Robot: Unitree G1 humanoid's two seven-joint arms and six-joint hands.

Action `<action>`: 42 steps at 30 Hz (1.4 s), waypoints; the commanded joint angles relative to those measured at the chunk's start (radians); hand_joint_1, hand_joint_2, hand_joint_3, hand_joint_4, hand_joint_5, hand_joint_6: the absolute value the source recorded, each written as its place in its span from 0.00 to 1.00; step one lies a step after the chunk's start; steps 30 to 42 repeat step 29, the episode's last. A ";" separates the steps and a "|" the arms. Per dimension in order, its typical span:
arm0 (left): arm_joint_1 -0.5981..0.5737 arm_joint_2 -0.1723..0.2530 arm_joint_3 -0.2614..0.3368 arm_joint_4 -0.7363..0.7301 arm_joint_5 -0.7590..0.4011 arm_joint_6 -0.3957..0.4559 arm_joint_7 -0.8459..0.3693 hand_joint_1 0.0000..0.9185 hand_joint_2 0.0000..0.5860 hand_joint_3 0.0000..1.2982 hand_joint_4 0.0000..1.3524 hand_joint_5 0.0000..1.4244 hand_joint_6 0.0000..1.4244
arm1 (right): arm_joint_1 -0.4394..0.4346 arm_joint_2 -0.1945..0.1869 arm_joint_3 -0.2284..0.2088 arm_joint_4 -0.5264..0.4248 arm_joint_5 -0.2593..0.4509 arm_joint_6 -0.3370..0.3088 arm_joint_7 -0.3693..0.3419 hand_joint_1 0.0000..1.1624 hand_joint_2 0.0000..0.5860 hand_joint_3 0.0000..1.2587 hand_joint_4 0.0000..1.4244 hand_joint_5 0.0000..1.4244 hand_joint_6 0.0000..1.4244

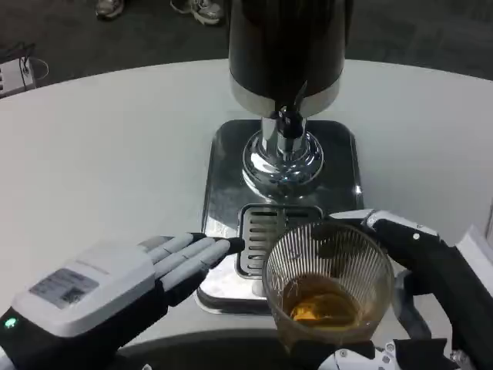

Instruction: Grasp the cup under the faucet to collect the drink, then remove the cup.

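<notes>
Nearest the camera, the right hand (408, 285) is wrapped around a ribbed clear cup (327, 281), its fingers curling past the rim at the upper right and more of them showing below the cup's base; the cup holds a shallow pool of amber drink and sits in front of the drip grate (266, 231), off to the side of the spout rather than under it. The lower part of this hand and its forearm are cut off by the frame's bottom and right edges. On the other side, the left hand (131, 281) is held above the table with its fingers stretched out flat and close together, holding nothing, the fingertips showing against the front left edge of the metal tray (223, 166); whether they press on it is hard to tell. The tray is a shiny square plate on the white round table (100, 146). On it stands the drink dispenser (286, 62), a dark drum on a chrome foot, with its small black faucet (290, 119) pointing forward; the drum's top is cut off. Beyond the table lies dark carpet (69, 35), where 2 shoes (204, 9) show at the upper edge.
</notes>
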 commanded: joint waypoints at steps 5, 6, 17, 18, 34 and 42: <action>0.021 -0.005 0.009 -0.019 0.001 0.007 0.000 0.00 0.14 0.00 0.00 0.00 0.03 | 0.013 0.004 -0.010 -0.039 0.015 -0.037 0.003 0.84 0.42 0.93 1.00 1.00 1.00; 0.023 -0.005 0.010 -0.019 0.000 0.010 0.000 0.00 0.14 0.00 0.00 0.00 0.03 | 0.014 0.004 -0.010 -0.039 0.015 -0.039 0.003 0.84 0.42 0.93 1.00 1.00 1.00; 0.030 -0.005 0.020 -0.026 -0.006 0.019 -0.001 0.00 0.14 0.00 0.00 0.00 0.02 | 0.018 0.008 -0.006 -0.040 0.013 -0.041 0.005 0.84 0.42 0.93 1.00 1.00 1.00; 0.030 -0.005 0.021 -0.027 -0.007 0.019 -0.001 0.00 0.14 0.00 0.00 0.00 0.02 | 0.018 0.008 -0.006 -0.040 0.013 -0.041 0.005 0.84 0.42 0.93 1.00 1.00 1.00; 0.034 -0.005 0.023 -0.030 -0.010 0.027 -0.003 0.00 0.14 0.00 0.00 0.00 0.02 | 0.021 0.006 -0.010 -0.040 0.016 -0.044 0.007 0.84 0.42 0.93 1.00 1.00 1.00; 0.034 -0.005 0.023 -0.030 -0.010 0.027 -0.003 0.00 0.14 0.00 0.00 0.00 0.02 | 0.021 0.006 -0.010 -0.040 0.016 -0.044 0.007 0.84 0.42 0.93 1.00 1.00 1.00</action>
